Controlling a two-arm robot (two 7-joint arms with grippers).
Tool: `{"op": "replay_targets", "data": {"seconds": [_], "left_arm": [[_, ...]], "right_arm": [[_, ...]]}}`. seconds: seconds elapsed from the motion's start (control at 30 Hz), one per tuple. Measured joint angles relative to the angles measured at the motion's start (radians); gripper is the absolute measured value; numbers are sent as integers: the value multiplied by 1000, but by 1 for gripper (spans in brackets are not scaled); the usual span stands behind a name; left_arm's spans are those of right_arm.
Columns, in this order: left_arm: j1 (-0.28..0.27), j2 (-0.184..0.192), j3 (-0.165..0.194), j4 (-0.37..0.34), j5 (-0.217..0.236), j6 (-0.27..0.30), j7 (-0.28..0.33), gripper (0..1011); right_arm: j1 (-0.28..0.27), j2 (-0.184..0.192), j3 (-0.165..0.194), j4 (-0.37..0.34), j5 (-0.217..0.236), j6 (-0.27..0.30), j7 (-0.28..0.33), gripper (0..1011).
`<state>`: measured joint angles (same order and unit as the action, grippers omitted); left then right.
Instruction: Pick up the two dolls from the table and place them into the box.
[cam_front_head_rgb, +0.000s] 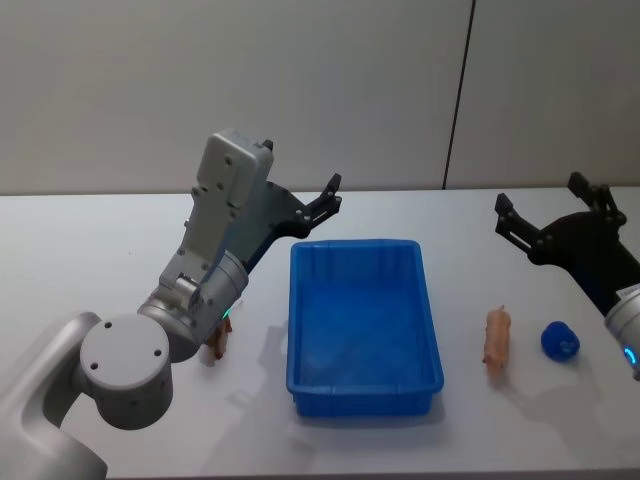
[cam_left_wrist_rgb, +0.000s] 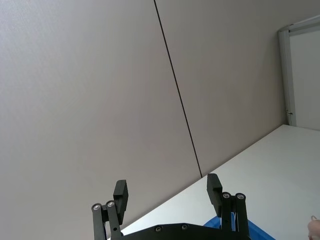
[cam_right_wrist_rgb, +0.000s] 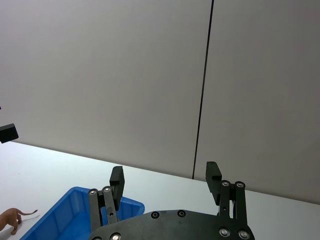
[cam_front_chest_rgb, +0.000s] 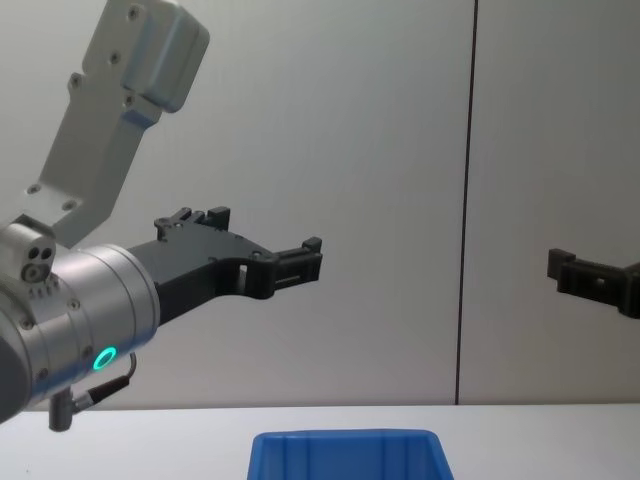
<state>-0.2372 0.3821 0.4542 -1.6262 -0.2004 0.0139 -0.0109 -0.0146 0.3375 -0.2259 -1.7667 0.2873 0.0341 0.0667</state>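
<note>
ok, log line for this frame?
left gripper: open, raised | right gripper: open, raised | box: empty | brown doll: on table, left of box | pink doll: on table, right of box

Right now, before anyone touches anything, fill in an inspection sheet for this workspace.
Surface: white table, flat.
Job's things: blue box empty; brown doll left of it, pink doll right of it, both on the table.
Clutter: small blue object beside the pink doll.
Grippers: left gripper and right gripper open, raised, holding nothing.
Cables: short black wire at the left wrist.
Surroundings: grey wall with a dark seam.
</note>
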Motion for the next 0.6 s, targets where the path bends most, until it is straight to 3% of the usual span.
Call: {"op": "replay_targets", "data": {"seconds": [0.6], "left_arm": [[0,0,0,0,0,0,0,1001]], "right_arm": [[23,10,20,32,2,27,2,1001]]}}
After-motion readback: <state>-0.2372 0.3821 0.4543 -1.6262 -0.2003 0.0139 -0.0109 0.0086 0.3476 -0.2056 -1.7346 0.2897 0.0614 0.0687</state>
